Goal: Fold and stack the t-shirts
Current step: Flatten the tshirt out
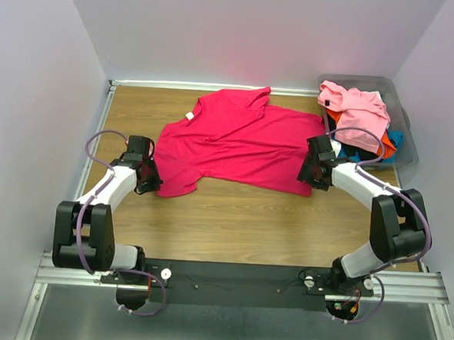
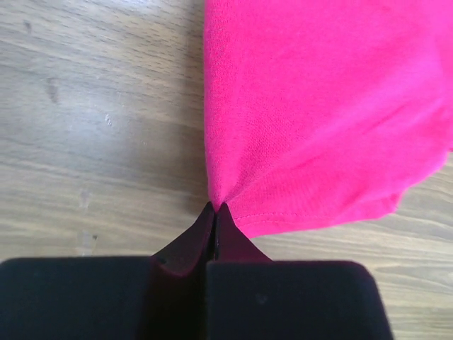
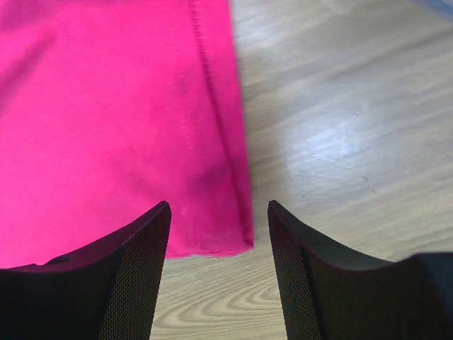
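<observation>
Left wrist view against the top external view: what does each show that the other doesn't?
Only the left wrist: the left hand pinched shut on the edge of the crimson-magenta cloth t-shirt. Only the top: the right hand at the shirt's opposite corner, and the grey plastic bin holding a light pink cloth t-shirt and others. Both: that shirt on the wooden table.

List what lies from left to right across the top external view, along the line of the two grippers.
In order: left gripper, shut on the shirt's corner → crimson t-shirt → right gripper, open at the opposite corner → grey bin.
</observation>
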